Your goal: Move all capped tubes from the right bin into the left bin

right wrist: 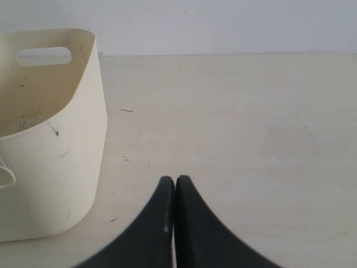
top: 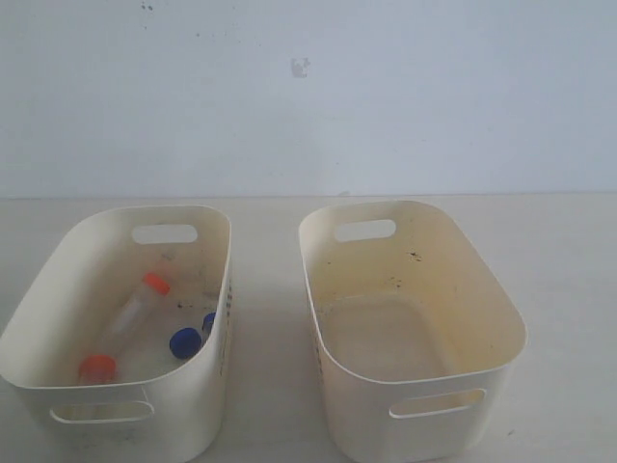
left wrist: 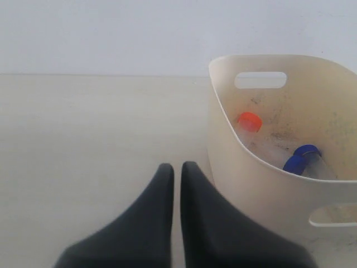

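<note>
The left bin (top: pixel 58 265) holds several capped tubes: one clear tube with a red-orange cap (top: pixel 154 283), a second red-orange cap (top: pixel 97 367) near the front wall, and two blue caps (top: pixel 185 341). No tube shows inside the right bin (top: pixel 487 289). Neither gripper appears in the exterior view. My left gripper (left wrist: pixel 177 167) is shut with nothing in it, well above the table just beside the left bin (left wrist: pixel 245 178), where a red-orange cap (left wrist: pixel 250 121) and blue caps (left wrist: pixel 301 159) show. My right gripper (right wrist: pixel 174 180) is shut and empty, apart from the right bin (right wrist: pixel 67 167).
Both bins stand side by side on a pale table (top: pixel 270 386) with a narrow gap between them. A white wall (top: pixel 308 96) rises behind. Bare tabletop (right wrist: pixel 251 123) stretches beside the right bin, and more lies beside the left bin (left wrist: pixel 83 123).
</note>
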